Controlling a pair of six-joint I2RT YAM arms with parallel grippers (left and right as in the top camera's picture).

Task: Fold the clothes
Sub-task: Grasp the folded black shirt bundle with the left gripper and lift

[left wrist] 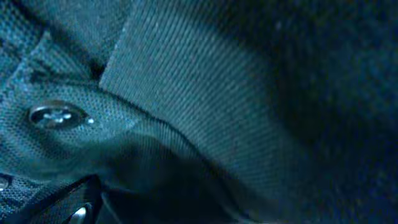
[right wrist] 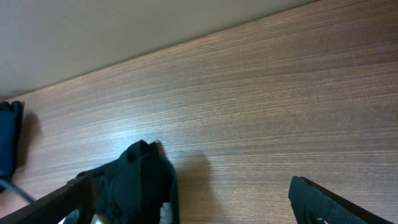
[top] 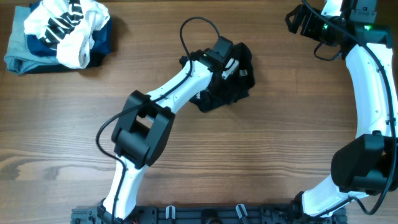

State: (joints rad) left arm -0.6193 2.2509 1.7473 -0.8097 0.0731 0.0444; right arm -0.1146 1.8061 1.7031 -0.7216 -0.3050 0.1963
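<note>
Early step: black shirt (top: 239,92) crumpled, unspread.
Left gripper (top: 229,62) buried in fabric, grip unclear; right gripper (top: 295,20) parted, empty. Next: spread flat.

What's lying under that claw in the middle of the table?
A crumpled black shirt on the wooden table. The left claw presses into it; its camera shows only dark knit fabric and a button. Its tips are buried in folds, so whether it grips is unclear.
</note>
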